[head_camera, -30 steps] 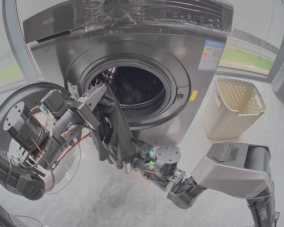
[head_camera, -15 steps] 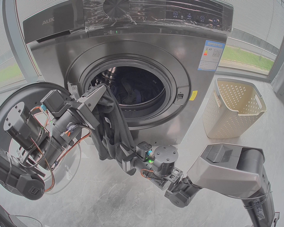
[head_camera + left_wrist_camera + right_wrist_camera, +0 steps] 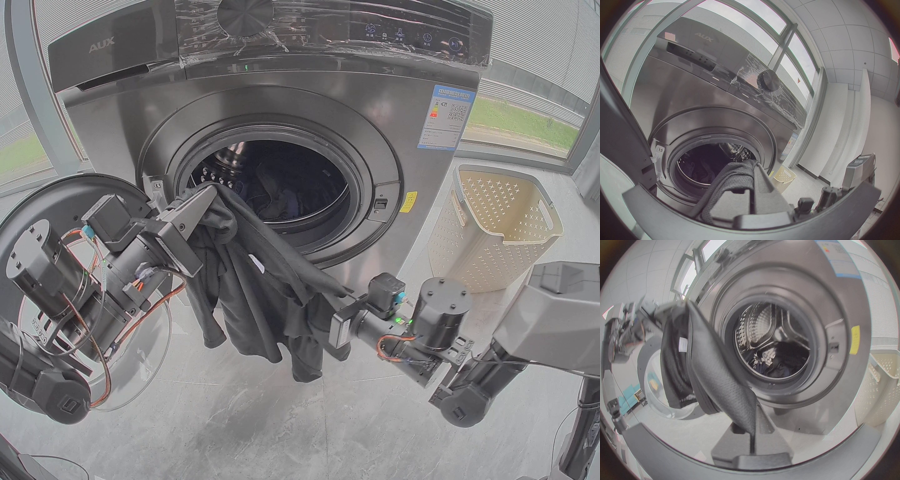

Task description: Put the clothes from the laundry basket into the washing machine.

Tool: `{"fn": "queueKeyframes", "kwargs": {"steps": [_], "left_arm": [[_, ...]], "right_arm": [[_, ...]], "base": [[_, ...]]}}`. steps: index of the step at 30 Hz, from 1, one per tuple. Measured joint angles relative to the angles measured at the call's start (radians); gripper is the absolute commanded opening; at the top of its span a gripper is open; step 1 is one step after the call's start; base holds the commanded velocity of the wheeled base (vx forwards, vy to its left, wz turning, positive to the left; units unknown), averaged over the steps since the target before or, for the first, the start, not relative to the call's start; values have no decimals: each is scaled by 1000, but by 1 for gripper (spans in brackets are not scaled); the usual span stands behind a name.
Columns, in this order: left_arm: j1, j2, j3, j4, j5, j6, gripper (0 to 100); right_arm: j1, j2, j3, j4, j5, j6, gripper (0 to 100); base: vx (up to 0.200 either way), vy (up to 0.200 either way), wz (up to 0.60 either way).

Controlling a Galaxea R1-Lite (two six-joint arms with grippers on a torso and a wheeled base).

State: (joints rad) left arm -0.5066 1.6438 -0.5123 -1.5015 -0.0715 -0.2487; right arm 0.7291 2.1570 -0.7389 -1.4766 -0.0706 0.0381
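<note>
A dark grey garment (image 3: 262,281) hangs stretched between my two grippers in front of the washing machine's open drum (image 3: 281,181). My left gripper (image 3: 199,201) is shut on one end of it at the left rim of the opening; in the left wrist view the cloth (image 3: 731,181) drapes over the shut gripper (image 3: 753,187). My right gripper (image 3: 337,306) is shut on the other end, lower and to the right, below the door opening; the garment (image 3: 718,377) rises from the gripper (image 3: 752,433) in the right wrist view. Dark clothes (image 3: 781,362) lie inside the drum.
The cream laundry basket (image 3: 500,225) stands on the floor right of the machine and looks empty. The machine's round door (image 3: 69,206) is swung open on the left, behind my left arm. Pale tiled floor (image 3: 250,419) lies in front.
My right arm has swung right and slightly up, pulling its end of the garment out so the cloth now spreads between the grippers. The left gripper has barely moved.
</note>
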Motion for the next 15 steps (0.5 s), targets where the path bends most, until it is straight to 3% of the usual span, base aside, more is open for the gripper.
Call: {"fn": "queueKeyframes", "kwargs": {"steps": [15], "left_arm": [[11, -57, 83, -4, -11, 3, 0]], "right_arm": [[-39, -217, 105, -26, -2, 53, 0]], "base": [[0, 0, 0]]}}
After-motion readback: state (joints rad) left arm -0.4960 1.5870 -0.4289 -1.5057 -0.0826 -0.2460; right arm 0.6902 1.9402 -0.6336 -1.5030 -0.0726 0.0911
